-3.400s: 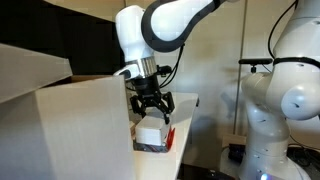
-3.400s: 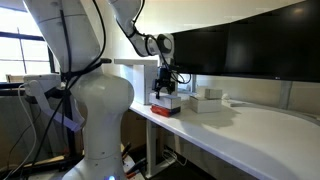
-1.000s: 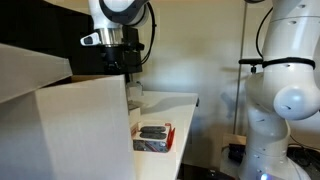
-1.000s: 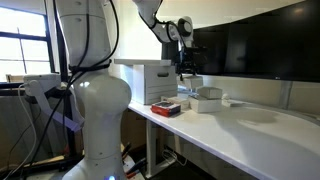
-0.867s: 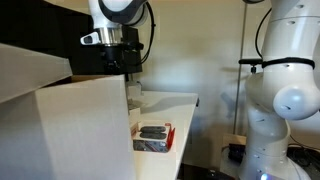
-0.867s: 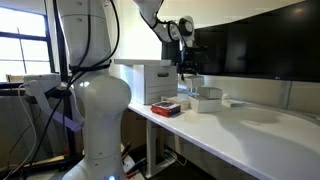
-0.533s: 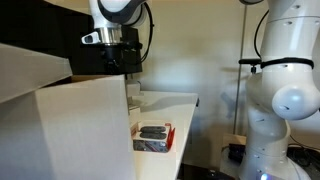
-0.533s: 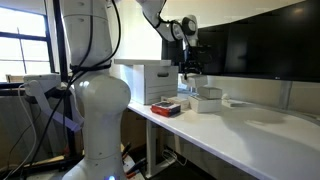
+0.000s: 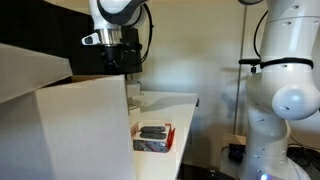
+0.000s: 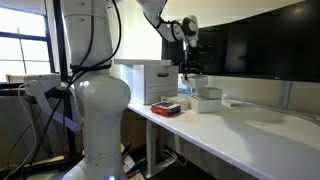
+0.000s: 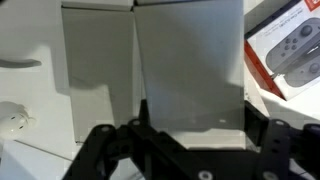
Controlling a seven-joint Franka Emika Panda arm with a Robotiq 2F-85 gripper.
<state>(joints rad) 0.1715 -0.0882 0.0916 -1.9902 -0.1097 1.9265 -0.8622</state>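
Note:
My gripper [image 11: 193,122] is shut on a small white box [image 11: 190,65], whose flat face fills the middle of the wrist view between the dark fingers [image 11: 258,125]. In an exterior view the gripper [image 10: 192,72] hangs above a low white box [image 10: 207,98] on the white table [image 10: 250,130]. The red-edged game-controller box [image 10: 166,106] lies on the table to one side of it and shows at the top right of the wrist view [image 11: 290,50]. In an exterior view the gripper's fingers are hidden behind a large cardboard carton [image 9: 70,120], with the red-edged box [image 9: 153,133] beyond the carton.
A white carton [image 10: 150,82] stands on the table behind the red-edged box. Dark monitors [image 10: 260,45] line the back of the table. The white base of my arm stands beside the table. A small white object [image 11: 12,118] lies at the wrist view's left edge.
The gripper lifted the white box off the red-edged box and carried it along the table. In the last second it drifted a little further over the low white box.

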